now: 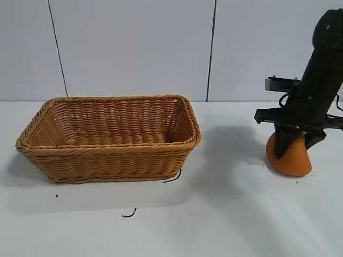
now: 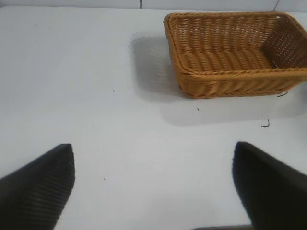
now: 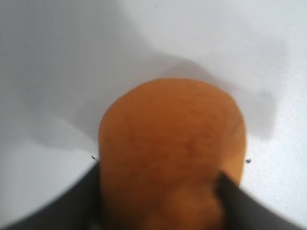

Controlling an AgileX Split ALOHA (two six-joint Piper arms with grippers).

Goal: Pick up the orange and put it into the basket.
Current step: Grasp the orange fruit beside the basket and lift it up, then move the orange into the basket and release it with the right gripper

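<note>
The orange point(image 1: 292, 160) stands on the white table at the right, wide end down. My right gripper point(image 1: 295, 147) has come down over it, and its black fingers point(image 3: 81, 201) press against both sides of the fruit's narrow upper part. In the right wrist view the orange point(image 3: 172, 129) fills the space between the fingers. The wicker basket point(image 1: 107, 160) stands empty at the left, well apart from the orange. It also shows in the left wrist view point(image 2: 230, 81). My left gripper point(image 2: 153, 187) is open and empty above bare table, out of the exterior view.
Two small black scraps lie on the table in front of the basket, one at its front right corner point(image 1: 172, 176) and one nearer the front edge point(image 1: 128, 214). A grey panelled wall runs behind the table.
</note>
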